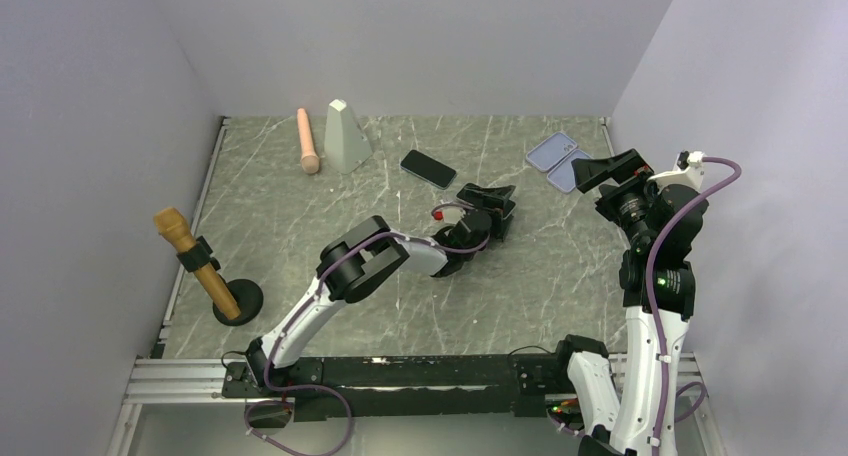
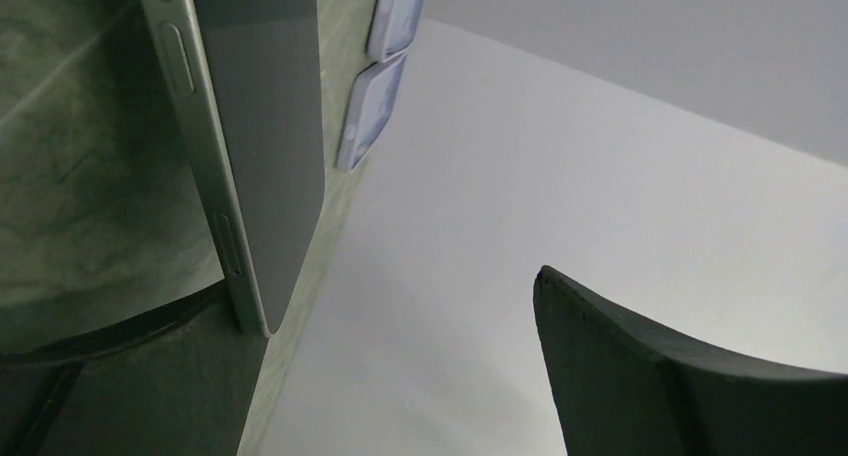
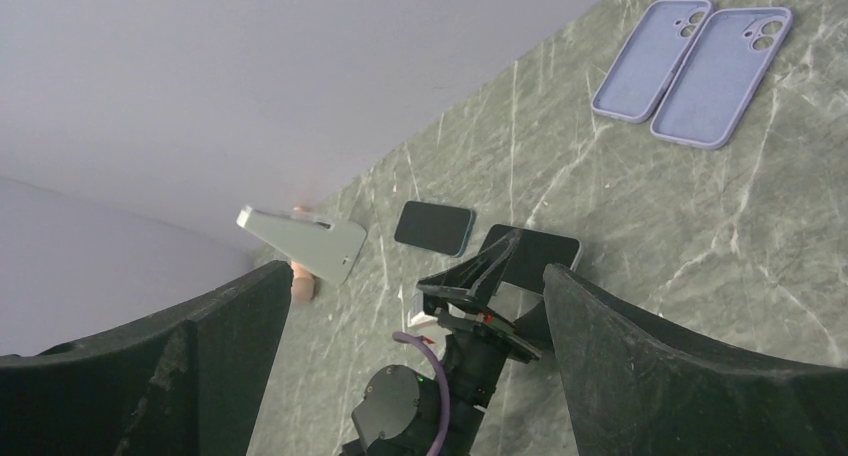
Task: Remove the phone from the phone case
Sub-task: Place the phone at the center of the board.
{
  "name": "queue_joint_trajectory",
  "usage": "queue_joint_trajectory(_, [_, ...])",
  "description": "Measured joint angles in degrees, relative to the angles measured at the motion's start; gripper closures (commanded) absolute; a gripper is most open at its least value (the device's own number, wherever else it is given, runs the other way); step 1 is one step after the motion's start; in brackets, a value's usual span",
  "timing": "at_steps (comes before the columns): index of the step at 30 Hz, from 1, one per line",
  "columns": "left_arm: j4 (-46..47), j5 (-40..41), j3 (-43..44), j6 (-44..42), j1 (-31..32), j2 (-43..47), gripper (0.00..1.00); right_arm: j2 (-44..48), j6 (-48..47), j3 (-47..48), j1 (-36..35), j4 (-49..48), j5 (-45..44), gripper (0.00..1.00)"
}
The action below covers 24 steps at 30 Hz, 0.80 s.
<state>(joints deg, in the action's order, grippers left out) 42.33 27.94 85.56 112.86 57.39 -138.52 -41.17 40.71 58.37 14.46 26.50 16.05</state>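
Two lavender phone cases [image 1: 560, 162] lie side by side at the back right, hollow side up, and both look empty [image 3: 650, 60] [image 3: 722, 76]. A dark phone [image 1: 428, 168] lies flat left of them. A second phone [image 3: 530, 256] with a pale rim lies on the lower finger of my left gripper [image 1: 490, 204]. In the left wrist view that phone [image 2: 255, 146] runs along one finger, and my left gripper [image 2: 395, 306] stands wide open, the other finger [image 2: 640, 376] well apart from it. My right gripper [image 1: 612, 171] hangs open above the table near the cases, holding nothing [image 3: 415, 276].
A grey wedge block [image 1: 347, 136] stands and a pink cylinder [image 1: 308, 141] lies at the back. A wooden handle on a black stand [image 1: 205, 266] sits at the left edge. Pale walls close in the table on three sides.
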Motion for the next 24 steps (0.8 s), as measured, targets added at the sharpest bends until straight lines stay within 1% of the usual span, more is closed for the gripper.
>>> queue_joint_trajectory(10, [-10.91, -8.57, 1.57, -2.95, -0.96, 2.1, 0.01, 0.0, 0.94, 0.2, 0.0, 0.04, 0.68, 0.0])
queue_joint_trajectory(18, [-17.46, -12.52, 3.41, -5.2, -2.34, 3.61, 0.0, -0.15, 1.49, 2.45, 0.0, 0.33, 1.05, 0.0])
queue_joint_trajectory(24, [-27.34, -15.91, 8.79, -4.46, -3.37, 4.76, 0.01, -0.26, 1.53, 4.0, 0.0, 0.48, 1.07, 0.0])
